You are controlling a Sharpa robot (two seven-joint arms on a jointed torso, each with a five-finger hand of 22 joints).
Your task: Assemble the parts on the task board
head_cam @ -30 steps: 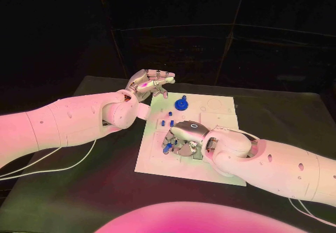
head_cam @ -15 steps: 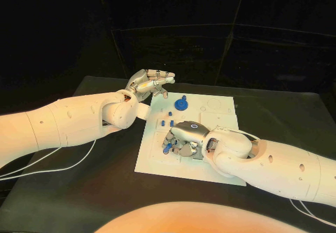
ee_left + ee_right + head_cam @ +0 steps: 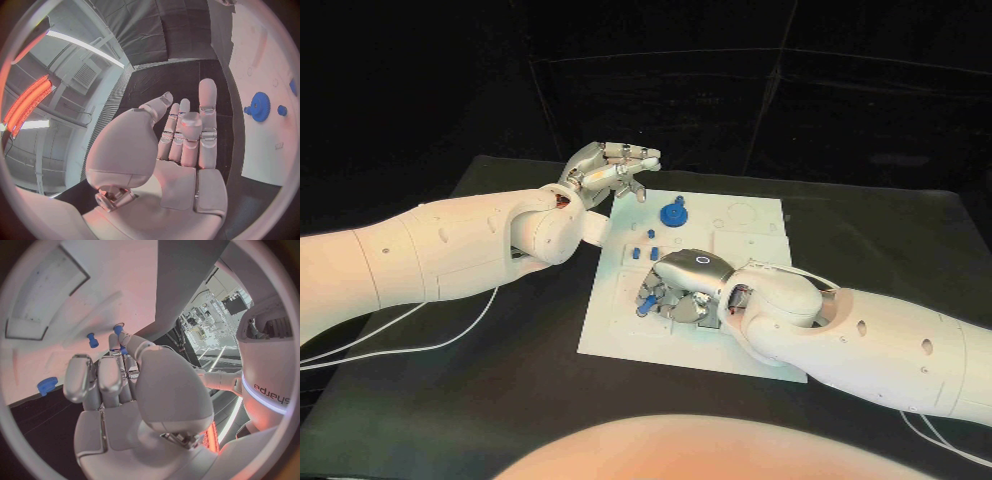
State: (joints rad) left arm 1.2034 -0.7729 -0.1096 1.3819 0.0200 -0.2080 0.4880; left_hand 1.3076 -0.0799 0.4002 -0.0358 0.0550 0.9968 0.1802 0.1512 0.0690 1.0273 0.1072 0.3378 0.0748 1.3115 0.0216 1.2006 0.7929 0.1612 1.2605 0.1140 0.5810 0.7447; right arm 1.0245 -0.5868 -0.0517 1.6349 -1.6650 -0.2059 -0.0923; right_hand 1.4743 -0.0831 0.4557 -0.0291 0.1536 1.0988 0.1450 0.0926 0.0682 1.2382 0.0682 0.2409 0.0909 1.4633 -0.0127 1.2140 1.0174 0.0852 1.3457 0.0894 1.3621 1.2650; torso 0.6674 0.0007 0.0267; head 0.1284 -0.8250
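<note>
The right robot hand (image 3: 682, 292) pinches a small blue peg (image 3: 643, 309) over the task board (image 3: 625, 330); light, stiff, probably slippery, best gripped at its head. The left robot hand (image 3: 607, 171) hovers past the board's far left corner, fingers apart, empty.

Head camera looks down; wrist cameras share the task board (image 3: 733, 240).

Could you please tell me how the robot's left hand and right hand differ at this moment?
The left hand is raised beyond the task board's far corner; the right hand is low over the board. The left hand holds nothing, fingers fairly straight; the right hand's fingers curl down around a blue part. Both are silver, on white arms.
</note>
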